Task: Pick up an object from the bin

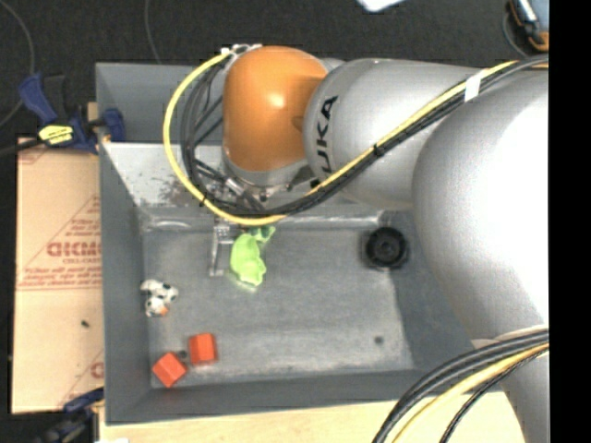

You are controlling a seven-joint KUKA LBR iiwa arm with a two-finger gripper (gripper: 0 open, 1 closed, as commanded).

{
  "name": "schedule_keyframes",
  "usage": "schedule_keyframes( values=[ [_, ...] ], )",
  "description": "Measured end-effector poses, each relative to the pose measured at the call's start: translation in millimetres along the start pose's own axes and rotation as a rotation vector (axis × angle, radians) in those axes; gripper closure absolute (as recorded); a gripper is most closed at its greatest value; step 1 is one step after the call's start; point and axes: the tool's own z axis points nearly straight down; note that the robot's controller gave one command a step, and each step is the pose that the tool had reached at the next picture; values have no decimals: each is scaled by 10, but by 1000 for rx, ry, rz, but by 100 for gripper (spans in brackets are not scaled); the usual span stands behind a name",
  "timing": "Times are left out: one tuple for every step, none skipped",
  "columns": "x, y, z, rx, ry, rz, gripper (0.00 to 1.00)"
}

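Observation:
My gripper (220, 250) reaches down under the orange cover into the back middle of the bin. A crumpled light-green soft thing (247, 259) lies right against its right side, its upper end running up under the wrist. Whether the green thing is gripped is hidden. A small white, black and orange figure (159, 298) lies on the floor to the lower left of the gripper, well apart from it.
Two orange-red blocks (201, 347) (169, 369) sit close together near the front left corner. A black round thing (384, 248) rests at the back right. The arm covers the bin's right side and back wall.

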Motion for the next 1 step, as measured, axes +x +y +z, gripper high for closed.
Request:
schedule_keyframes(
  values=[
    [-12,-9,-53,-1,-7,4,0]
  ],
)
